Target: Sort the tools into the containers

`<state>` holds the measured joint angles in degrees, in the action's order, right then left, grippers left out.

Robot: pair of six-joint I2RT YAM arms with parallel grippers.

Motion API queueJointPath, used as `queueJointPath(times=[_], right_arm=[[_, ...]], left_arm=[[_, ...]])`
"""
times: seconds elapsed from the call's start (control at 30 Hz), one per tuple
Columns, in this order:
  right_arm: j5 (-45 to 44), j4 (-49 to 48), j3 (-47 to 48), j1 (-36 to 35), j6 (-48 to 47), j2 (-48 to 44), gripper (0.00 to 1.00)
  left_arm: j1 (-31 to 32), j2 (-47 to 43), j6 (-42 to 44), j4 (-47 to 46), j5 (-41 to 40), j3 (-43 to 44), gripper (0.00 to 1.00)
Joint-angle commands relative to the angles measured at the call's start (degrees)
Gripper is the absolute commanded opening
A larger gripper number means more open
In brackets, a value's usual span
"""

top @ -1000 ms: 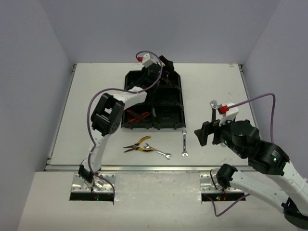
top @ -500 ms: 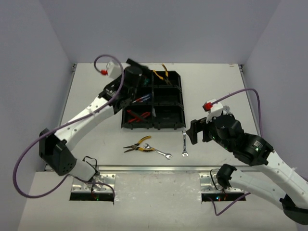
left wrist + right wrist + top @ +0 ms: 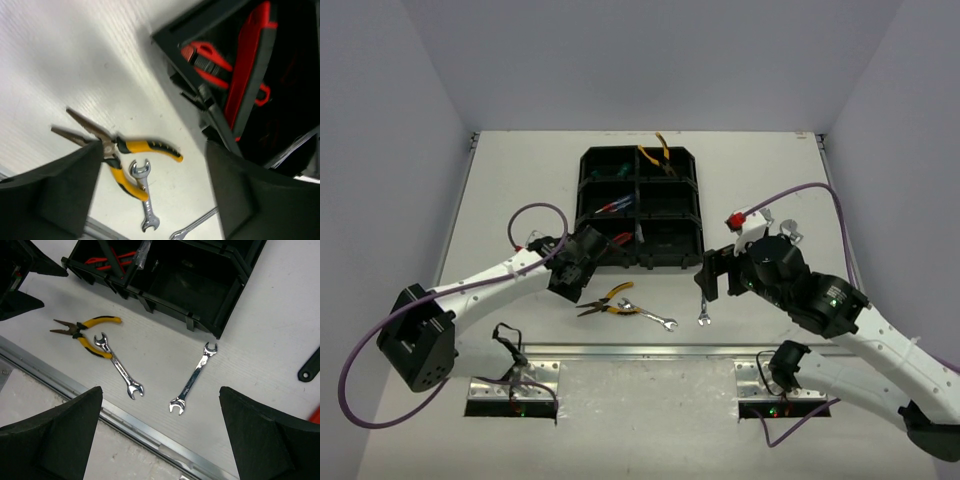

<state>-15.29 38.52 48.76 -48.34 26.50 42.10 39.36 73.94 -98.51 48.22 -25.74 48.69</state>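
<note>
Left gripper (image 3: 150, 192) jaws spread, empty, beside yellow pliers (image 3: 131, 149) by the near edge of the table (image 3: 510, 200). Right gripper (image 3: 160, 432) likewise released. Lower yours squarely across the handles; the wrench (image 3: 118, 365) alongside seems touching, so pinch clear.

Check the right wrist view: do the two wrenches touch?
No, bare table separates the wrench beside the yellow pliers from the other wrench.

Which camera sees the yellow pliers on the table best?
Left wrist view: the yellow pliers lie large and sharp. The right wrist view shows them smaller; the top view shows them small.
</note>
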Motion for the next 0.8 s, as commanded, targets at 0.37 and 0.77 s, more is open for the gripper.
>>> queueJointPath(times=[0.37, 0.77], right_arm=[[1.6, -1.9, -1.1, 0.2, 2.2, -1.8, 0.99], [1.7, -1.5, -1.8, 0.2, 1.4, -2.3, 0.99]], left_arm=[[6.0, 11.6, -4.5, 0.4, 5.0, 7.2, 0.57], [5.9, 22.4, -1.4, -1.2, 9.3, 11.1, 0.55]])
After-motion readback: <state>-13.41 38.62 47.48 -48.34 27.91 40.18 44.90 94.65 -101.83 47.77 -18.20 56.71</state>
